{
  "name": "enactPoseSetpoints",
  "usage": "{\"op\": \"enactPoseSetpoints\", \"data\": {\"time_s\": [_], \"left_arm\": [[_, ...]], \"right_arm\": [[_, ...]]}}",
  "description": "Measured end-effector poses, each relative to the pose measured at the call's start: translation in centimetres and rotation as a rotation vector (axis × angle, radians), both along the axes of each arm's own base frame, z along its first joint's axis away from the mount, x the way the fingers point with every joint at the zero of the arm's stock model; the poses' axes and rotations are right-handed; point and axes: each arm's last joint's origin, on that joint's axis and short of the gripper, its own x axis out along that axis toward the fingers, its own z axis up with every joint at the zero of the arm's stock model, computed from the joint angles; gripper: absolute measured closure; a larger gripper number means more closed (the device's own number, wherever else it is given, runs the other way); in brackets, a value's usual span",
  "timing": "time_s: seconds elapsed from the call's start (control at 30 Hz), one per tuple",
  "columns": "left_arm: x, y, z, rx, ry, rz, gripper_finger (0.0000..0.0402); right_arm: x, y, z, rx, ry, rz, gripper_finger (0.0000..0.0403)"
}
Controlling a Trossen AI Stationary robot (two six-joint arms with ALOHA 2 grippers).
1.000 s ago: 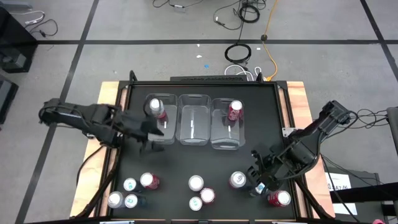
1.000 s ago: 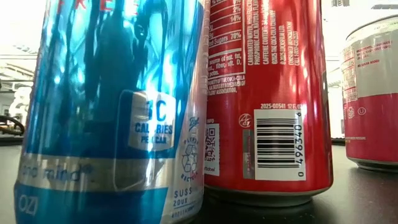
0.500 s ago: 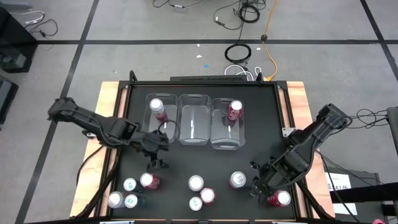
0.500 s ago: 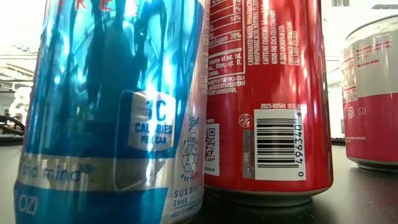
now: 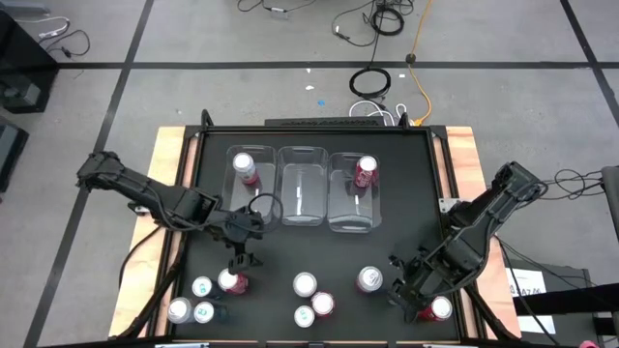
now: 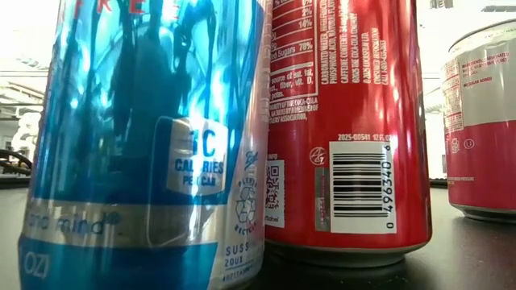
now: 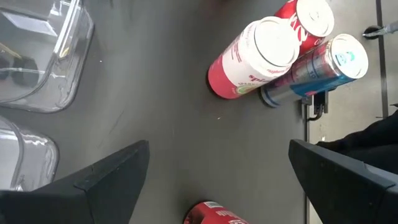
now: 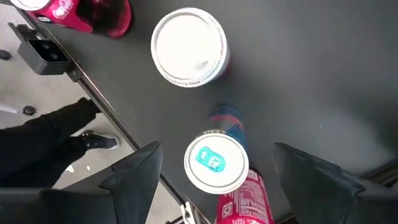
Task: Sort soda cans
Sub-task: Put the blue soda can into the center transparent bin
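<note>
Several soda cans stand along the table's near edge. A pink-and-white can (image 7: 255,59), a red one (image 7: 311,18) and a silver-blue one (image 7: 323,68) cluster at the middle. My left gripper (image 5: 242,257) hangs open above a red-pink can (image 5: 230,281) at the front left. My right gripper (image 5: 404,290) is open at the front right, its fingers on either side of and above a silver-blue can (image 8: 216,163), not touching it. A red can (image 5: 435,307) stands beside it. One can (image 5: 244,166) stands in the left bin and another (image 5: 365,171) in the right bin.
Three clear bins (image 5: 302,155) stand side by side at the table's far middle; the middle one holds no can. In the low view a blue can (image 6: 145,145) and a red can (image 6: 347,121) fill most of the picture. A person's legs (image 8: 56,143) show beyond the near edge.
My left gripper has left the left bin, gone toward the table's near edge and sunk, and now hangs over the front-left cans. My right gripper has turned a little and moved slightly toward the near edge over the silver-blue can. No can has moved.
</note>
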Motion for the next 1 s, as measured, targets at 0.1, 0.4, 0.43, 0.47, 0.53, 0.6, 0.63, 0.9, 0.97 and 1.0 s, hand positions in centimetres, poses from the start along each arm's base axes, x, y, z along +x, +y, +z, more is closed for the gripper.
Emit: {"op": "enactPoseSetpoints", "data": {"time_s": [0.1,0.4,0.43,0.47,0.53,0.6,0.63,0.9,0.97,1.0], "left_arm": [[0.00,0.00,0.00,0.000,0.000,0.000,0.0010],[0.00,0.00,0.00,-0.001,0.001,0.000,0.0010],[-0.01,0.00,0.00,-0.001,0.001,0.000,0.0010],[-0.01,0.00,0.00,-0.001,0.001,0.000,0.0010],[-0.01,0.00,-0.01,-0.001,0.002,0.001,0.0010],[-0.01,0.00,-0.01,-0.002,0.002,0.002,0.0010],[-0.01,0.00,-0.01,-0.002,0.002,0.002,0.0010],[-0.01,0.01,-0.01,-0.001,0.002,0.002,0.0010],[-0.01,0.01,-0.02,-0.001,0.002,0.002,0.0010],[-0.01,0.01,-0.02,-0.001,0.002,0.002,0.0010]], "right_arm": [[0.09,-0.04,0.00,-0.015,-0.018,-0.003,0.0105],[0.09,-0.04,0.01,-0.014,-0.018,-0.010,0.0105],[0.11,-0.01,0.02,-0.016,-0.023,0.012,0.0105],[0.06,0.11,0.03,-0.017,-0.030,0.022,0.0105],[0.04,0.25,0.07,-0.029,-0.052,0.028,0.0105],[0.10,0.22,0.08,-0.050,-0.072,0.037,0.0105],[0.10,0.22,0.08,-0.053,-0.074,0.046,0.0105],[0.25,0.24,0.12,-0.058,-0.088,0.096,0.0105],[0.24,0.25,0.11,-0.058,-0.088,0.096,0.0105],[0.24,0.25,0.11,-0.058,-0.088,0.096,0.0105]]}}
